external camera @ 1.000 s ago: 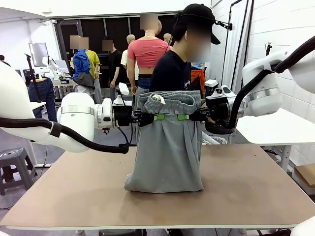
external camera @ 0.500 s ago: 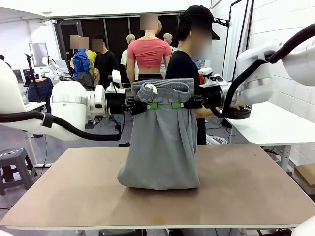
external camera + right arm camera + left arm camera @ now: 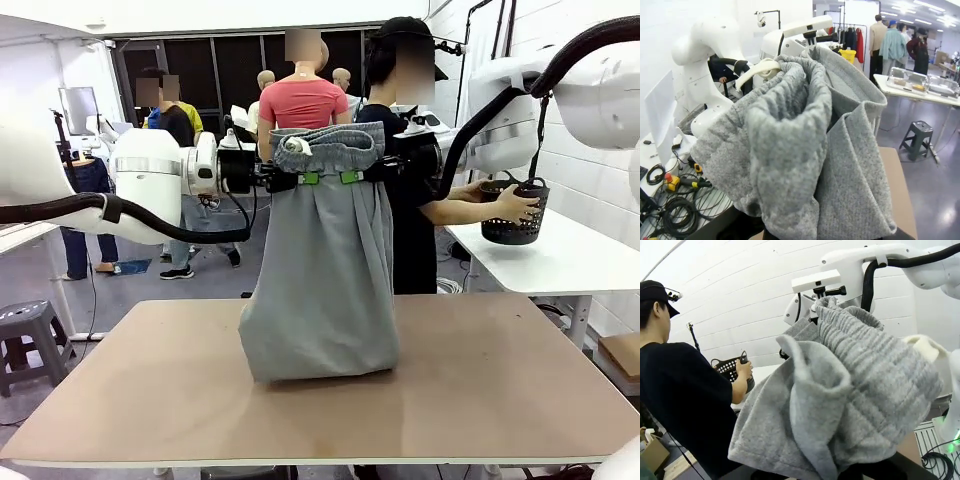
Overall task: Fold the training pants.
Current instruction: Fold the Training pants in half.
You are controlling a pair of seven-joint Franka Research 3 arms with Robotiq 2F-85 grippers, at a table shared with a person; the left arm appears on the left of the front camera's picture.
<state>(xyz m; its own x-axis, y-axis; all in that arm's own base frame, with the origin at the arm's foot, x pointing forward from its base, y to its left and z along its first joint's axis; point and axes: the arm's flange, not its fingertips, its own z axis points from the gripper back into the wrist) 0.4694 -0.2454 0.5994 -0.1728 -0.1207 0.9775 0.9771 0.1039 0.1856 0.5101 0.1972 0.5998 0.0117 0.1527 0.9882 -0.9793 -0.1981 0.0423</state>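
While raised level above the table (image 3: 520, 390), both arms' jaws clamped on the training pants (image 3: 325, 270) waistband.

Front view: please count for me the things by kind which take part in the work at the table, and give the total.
Training pants, grey, hanging from both grips: 1
End effectors, left end effector and right end effector, each shut on the waistband: 2
Table: 1
Total: 4

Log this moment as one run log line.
left gripper: shut on waistband | right gripper: shut on waistband | light grey jersey training pants: hanging, hem on brown table
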